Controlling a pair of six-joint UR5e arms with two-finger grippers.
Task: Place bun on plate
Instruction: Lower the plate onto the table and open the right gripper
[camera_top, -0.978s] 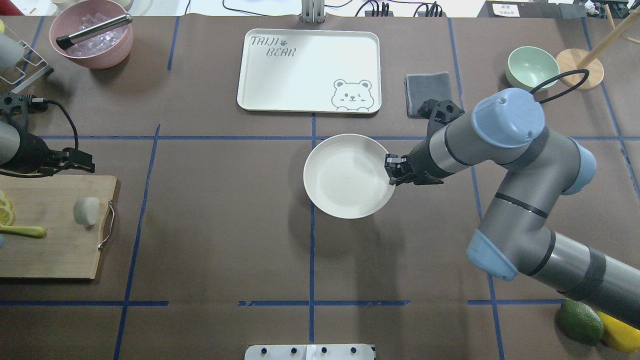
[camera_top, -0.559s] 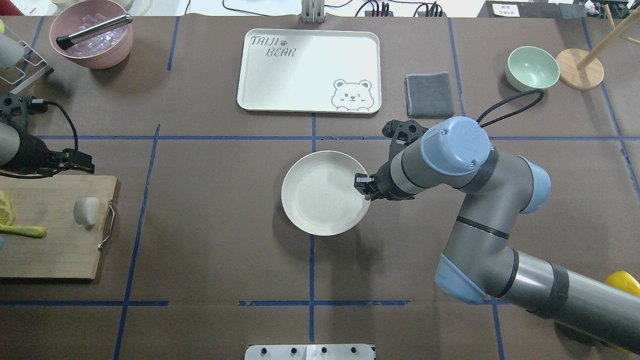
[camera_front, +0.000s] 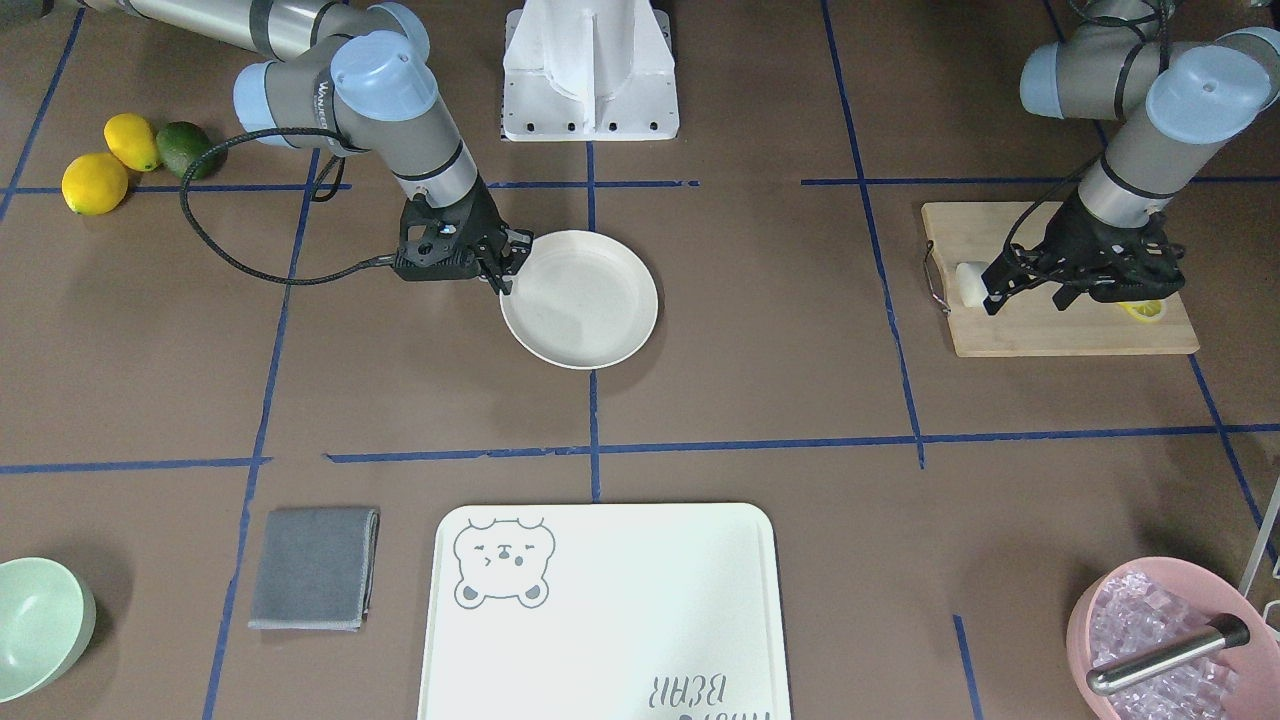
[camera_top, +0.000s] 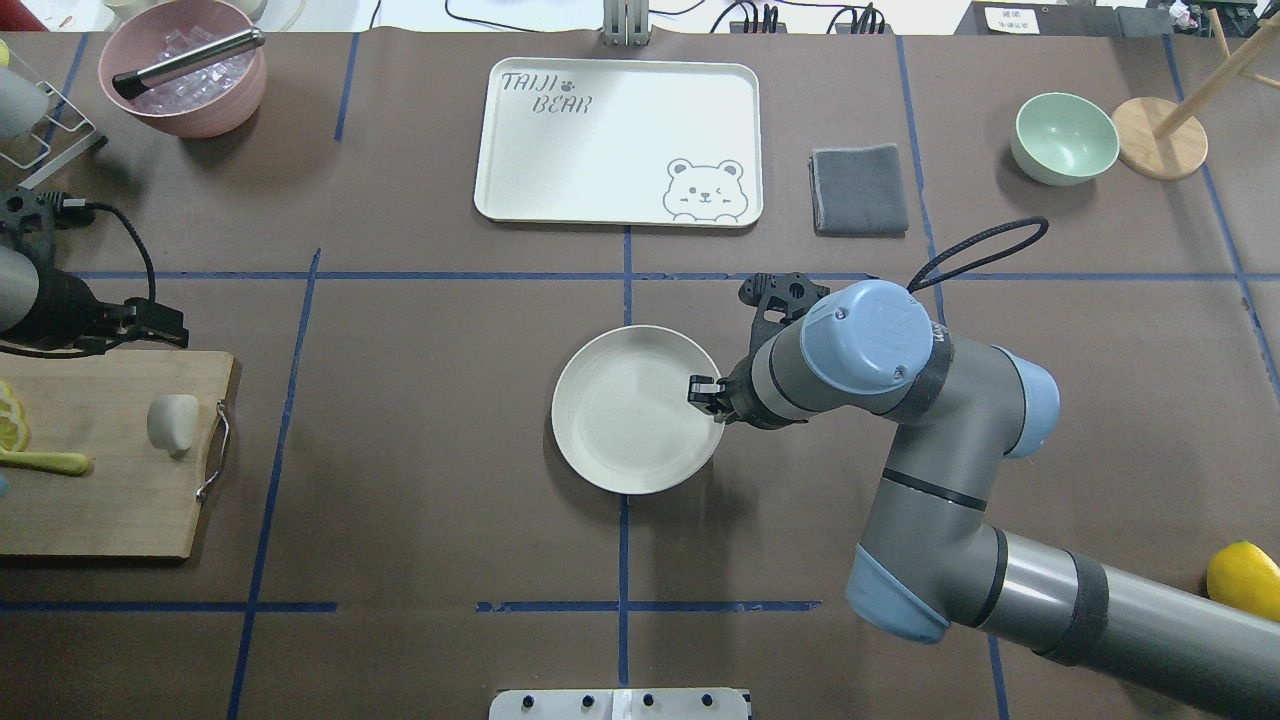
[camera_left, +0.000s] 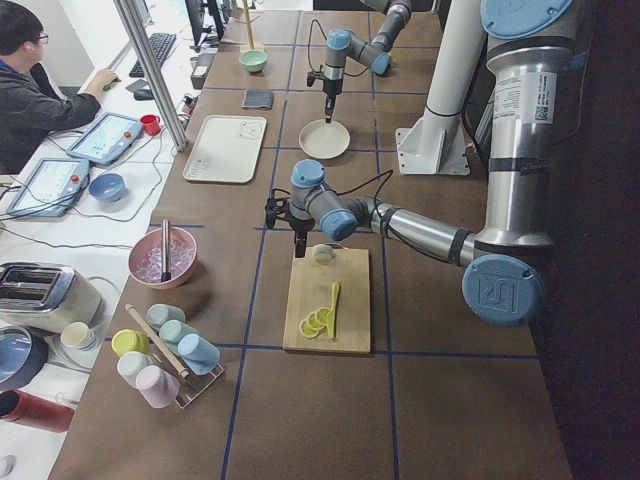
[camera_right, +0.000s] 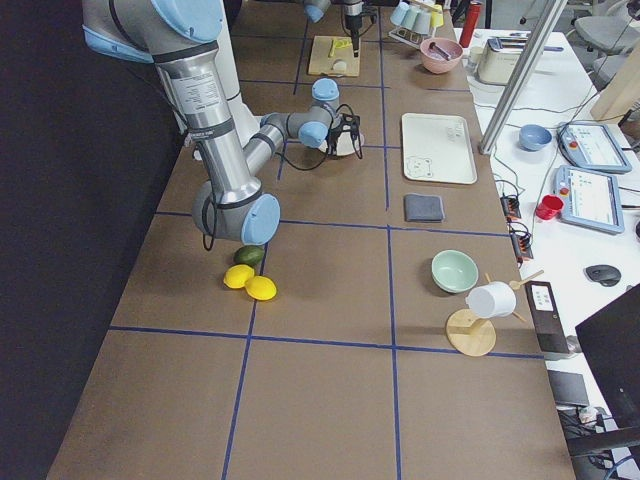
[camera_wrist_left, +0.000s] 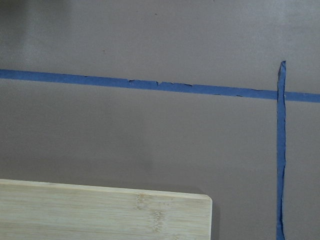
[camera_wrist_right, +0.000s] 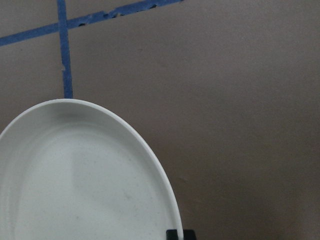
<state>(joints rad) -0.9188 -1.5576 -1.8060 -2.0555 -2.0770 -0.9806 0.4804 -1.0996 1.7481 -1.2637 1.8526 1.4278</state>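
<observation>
Right gripper (camera_top: 703, 390) clamped on plate (camera_top: 620, 420) rim; we fear this one-edge pinch lets it tilt or slip, bun (camera_top: 172, 422) well apart

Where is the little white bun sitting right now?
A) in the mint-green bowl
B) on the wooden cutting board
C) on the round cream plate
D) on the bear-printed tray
B: the bun lies on the wooden cutting board at the table's left end, well apart from the plate, which has nothing on it.
</observation>
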